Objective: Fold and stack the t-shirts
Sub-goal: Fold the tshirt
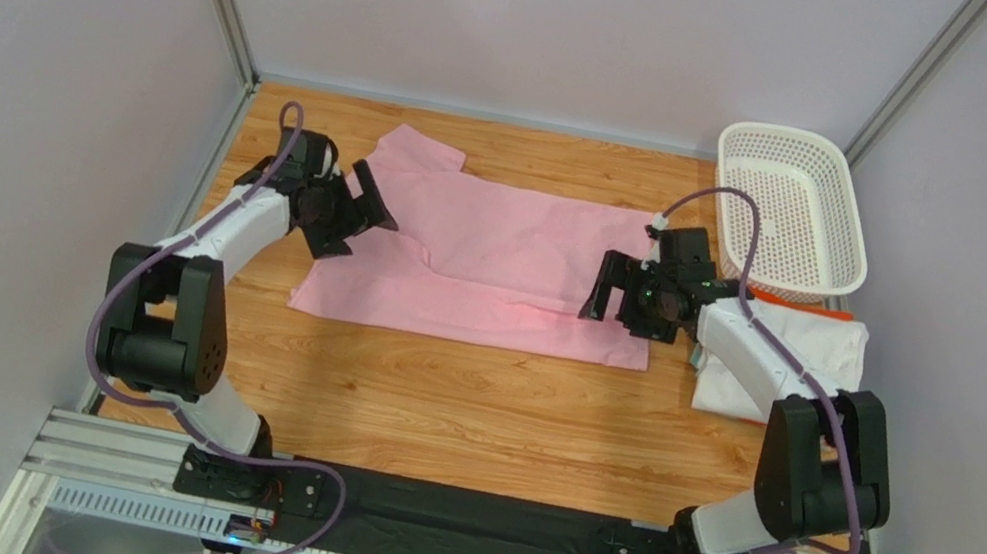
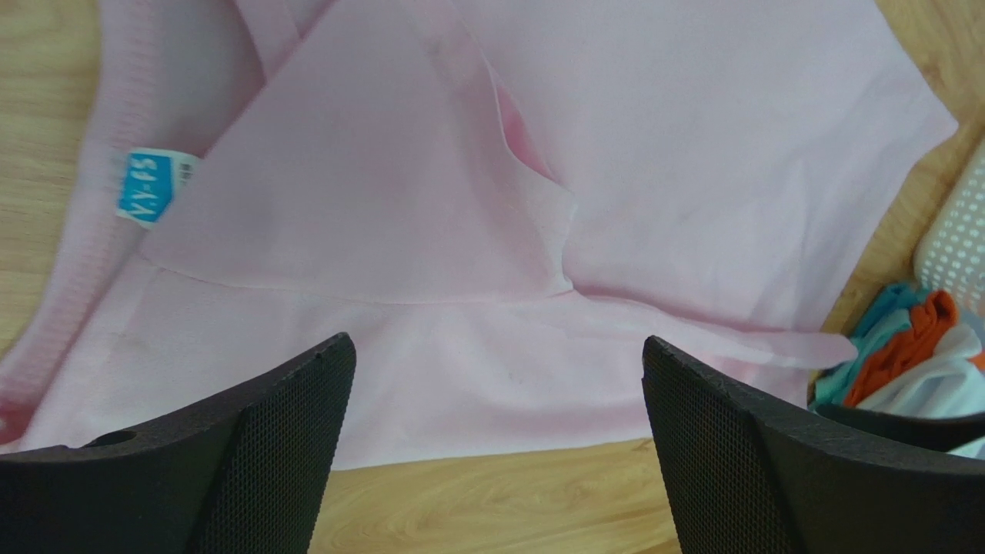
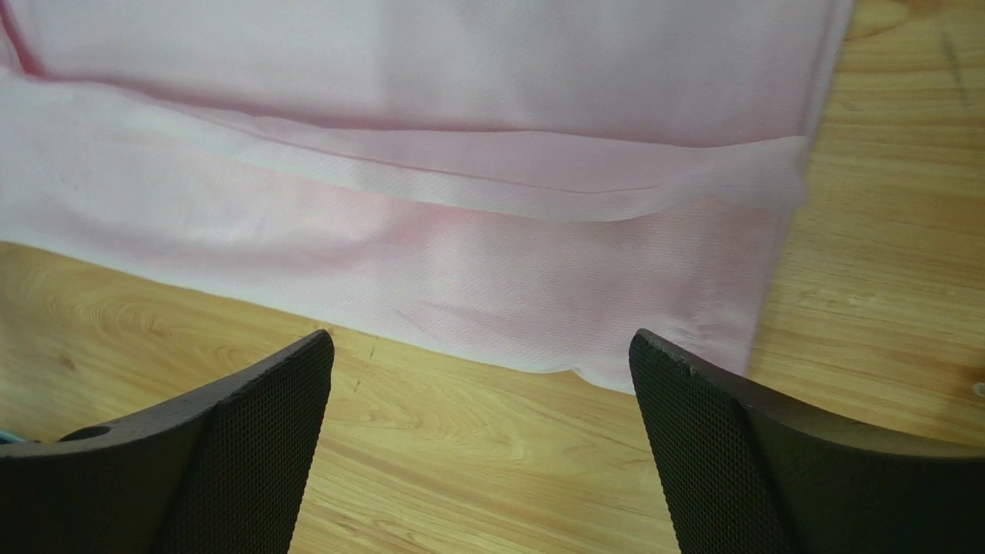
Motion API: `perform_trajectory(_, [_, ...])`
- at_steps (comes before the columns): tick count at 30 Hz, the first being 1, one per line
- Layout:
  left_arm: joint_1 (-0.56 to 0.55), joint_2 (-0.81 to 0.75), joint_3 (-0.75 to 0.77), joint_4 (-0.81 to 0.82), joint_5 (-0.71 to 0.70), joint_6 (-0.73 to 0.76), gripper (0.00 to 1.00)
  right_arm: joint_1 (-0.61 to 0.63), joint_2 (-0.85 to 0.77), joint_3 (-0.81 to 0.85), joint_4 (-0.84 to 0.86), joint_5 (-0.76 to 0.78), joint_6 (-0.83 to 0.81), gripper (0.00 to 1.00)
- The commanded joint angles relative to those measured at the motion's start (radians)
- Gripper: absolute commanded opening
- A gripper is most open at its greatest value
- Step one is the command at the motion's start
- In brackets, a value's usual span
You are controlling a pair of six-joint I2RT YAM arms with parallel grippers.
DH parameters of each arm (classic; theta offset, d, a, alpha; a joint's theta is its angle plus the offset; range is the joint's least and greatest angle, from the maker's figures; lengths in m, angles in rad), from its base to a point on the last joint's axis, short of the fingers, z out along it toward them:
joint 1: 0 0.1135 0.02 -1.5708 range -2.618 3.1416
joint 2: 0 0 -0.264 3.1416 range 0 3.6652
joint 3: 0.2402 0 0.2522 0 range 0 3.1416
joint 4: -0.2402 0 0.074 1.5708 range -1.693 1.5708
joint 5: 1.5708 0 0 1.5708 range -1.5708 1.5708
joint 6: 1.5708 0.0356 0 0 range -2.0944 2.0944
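Observation:
The light pink t-shirt (image 1: 486, 268) lies flat and partly folded in the middle of the wooden table (image 1: 432, 404). My left gripper (image 1: 351, 214) is open and empty over its left edge, near the collar with a blue label (image 2: 147, 185). My right gripper (image 1: 634, 295) is open and empty over the shirt's right edge (image 3: 647, 289). The white t-shirt with orange trim (image 1: 785, 344) lies folded at the right, under my right arm; it also shows in the left wrist view (image 2: 925, 358).
A white perforated plastic basket (image 1: 790, 208) stands at the back right, just behind the white shirt. Grey walls and metal posts enclose the table on three sides. Bare wood runs along the front of the table.

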Motion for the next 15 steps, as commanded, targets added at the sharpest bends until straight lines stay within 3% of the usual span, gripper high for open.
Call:
perform_trajectory(1, [-0.043,0.000,-0.039,0.114,0.103,0.026,1.00,0.066,0.026,0.002,0.055,-0.032,-0.017,1.00])
perform_trajectory(15, [-0.044,0.103,-0.056,0.099,0.020,0.077,1.00,0.109,0.287,0.197,0.088,0.071,0.017,1.00])
